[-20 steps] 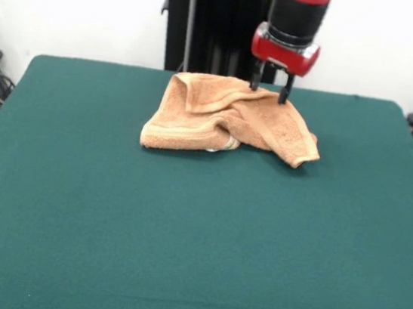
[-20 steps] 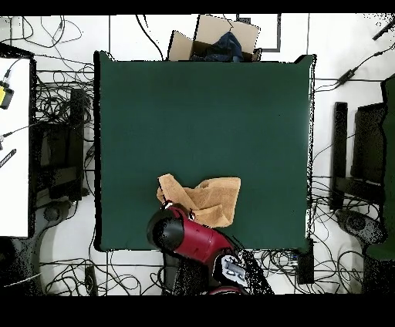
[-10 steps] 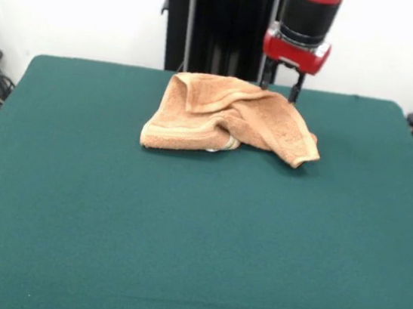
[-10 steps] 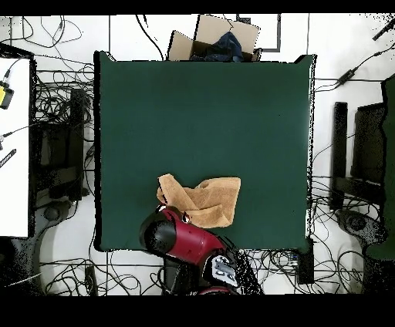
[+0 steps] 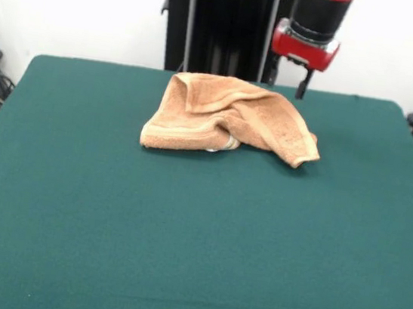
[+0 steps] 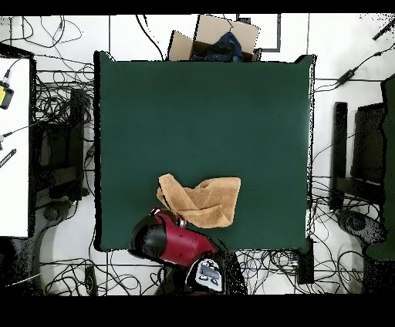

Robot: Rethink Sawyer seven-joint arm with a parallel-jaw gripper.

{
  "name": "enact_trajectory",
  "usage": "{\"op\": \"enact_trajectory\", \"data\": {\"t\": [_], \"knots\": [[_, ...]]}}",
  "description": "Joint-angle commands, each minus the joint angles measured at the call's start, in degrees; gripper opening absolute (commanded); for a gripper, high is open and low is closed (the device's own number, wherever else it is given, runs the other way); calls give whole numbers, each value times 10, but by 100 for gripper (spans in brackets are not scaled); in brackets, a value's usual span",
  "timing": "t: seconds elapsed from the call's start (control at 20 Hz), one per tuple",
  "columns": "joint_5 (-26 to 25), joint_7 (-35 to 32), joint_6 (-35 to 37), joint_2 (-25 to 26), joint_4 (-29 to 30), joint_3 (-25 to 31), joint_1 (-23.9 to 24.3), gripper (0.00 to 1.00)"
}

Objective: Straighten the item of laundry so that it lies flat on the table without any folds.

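The peach-orange towel (image 5: 230,117) lies crumpled and folded over itself on the green table (image 5: 196,229) near its far edge, with a bit of white tag at its front fold. It also shows in the overhead view (image 6: 200,200), near the table's (image 6: 204,116) bottom edge. My gripper (image 5: 287,83) hangs above the table's far edge, just beyond and right of the towel, open and empty, clear of the cloth. In the overhead view the red arm (image 6: 166,241) covers the gripper.
An open cardboard box (image 6: 214,38) with dark cloth stands past the table's near side. Cables and equipment (image 6: 58,150) lie on the floor around the table. The black pedestal (image 5: 220,23) stands behind the towel.
The gripper has moved to the right in the front view, toward the table's far edge. The towel has kept its shape.
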State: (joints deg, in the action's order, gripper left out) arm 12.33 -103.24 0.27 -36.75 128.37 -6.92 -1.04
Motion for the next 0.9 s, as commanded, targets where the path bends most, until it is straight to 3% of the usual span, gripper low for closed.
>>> {"op": "enact_trajectory", "data": {"t": [0.05,0.3,0.65,0.9], "knots": [[20,-100,53,24,-27,-43,-23,100],[22,-98,68,21,-32,-66,-40,100],[12,-103,10,51,-31,-18,2,100],[20,-104,18,54,-40,-64,-36,100]]}}
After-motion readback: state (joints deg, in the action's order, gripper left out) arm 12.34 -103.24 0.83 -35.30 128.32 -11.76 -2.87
